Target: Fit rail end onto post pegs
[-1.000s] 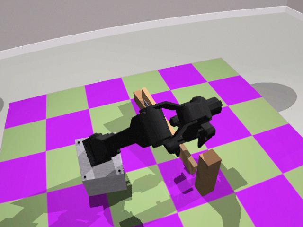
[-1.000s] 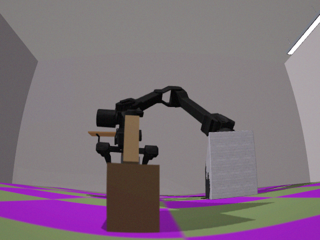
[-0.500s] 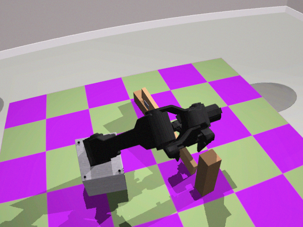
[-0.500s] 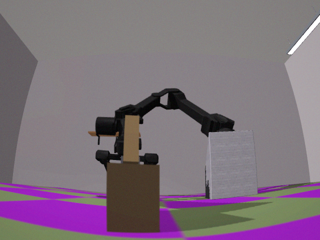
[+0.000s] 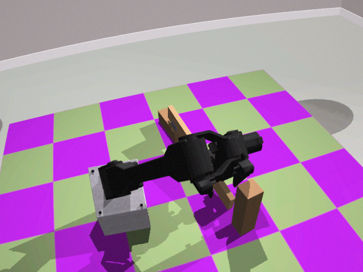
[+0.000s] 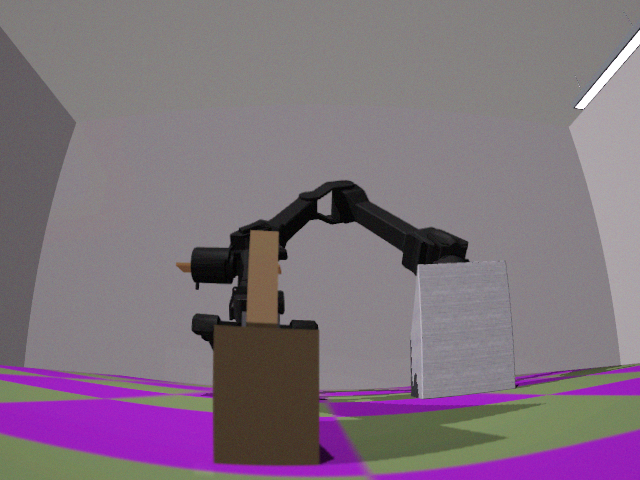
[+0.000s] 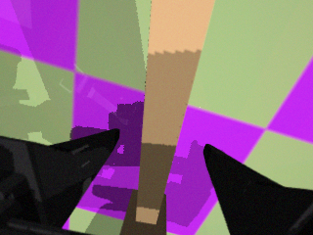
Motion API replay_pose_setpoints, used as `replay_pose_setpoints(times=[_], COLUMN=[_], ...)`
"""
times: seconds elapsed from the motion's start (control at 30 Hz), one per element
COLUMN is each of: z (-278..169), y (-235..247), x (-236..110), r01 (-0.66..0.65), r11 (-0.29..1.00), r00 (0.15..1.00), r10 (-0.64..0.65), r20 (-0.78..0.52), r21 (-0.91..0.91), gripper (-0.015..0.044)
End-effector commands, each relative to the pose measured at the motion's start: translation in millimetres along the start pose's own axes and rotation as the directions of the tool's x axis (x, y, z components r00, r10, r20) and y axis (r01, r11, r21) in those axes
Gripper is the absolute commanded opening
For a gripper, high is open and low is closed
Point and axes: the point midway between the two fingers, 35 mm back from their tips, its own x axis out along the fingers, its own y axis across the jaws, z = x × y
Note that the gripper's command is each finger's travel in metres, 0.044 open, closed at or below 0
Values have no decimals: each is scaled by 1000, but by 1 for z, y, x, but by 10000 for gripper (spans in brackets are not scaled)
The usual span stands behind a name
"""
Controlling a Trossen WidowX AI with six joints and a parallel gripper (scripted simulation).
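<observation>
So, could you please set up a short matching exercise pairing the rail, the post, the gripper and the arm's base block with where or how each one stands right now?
Things:
1. rail
2. post
3. gripper
4. base block

States:
A. grey, carrying the arm's mount
B. open, fingers either side of the rail
C. upright beside the rail's near end
D. lying between the fingers, not gripped

Pairs: 1-D, 2-C, 3-B, 4-A
</observation>
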Motion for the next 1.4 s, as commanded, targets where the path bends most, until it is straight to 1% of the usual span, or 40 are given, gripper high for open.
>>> replay_pose_setpoints(times=[0.0, 0.37, 0.63, 0.67, 1.37], z=[1, 1, 1, 1, 2], y=[4, 4, 4, 4, 3], x=[4, 4, 4, 4, -2], r01=[-11, -11, -11, -11, -11], r11=[1000, 1000, 1000, 1000, 1000], r00=[1000, 1000, 1000, 1000, 1000], r10=[11, 11, 11, 11, 11], r20=[-5, -5, -5, -5, -4], r21=[-13, -13, -13, -13, -12], gripper=[361, 73, 19, 0, 0])
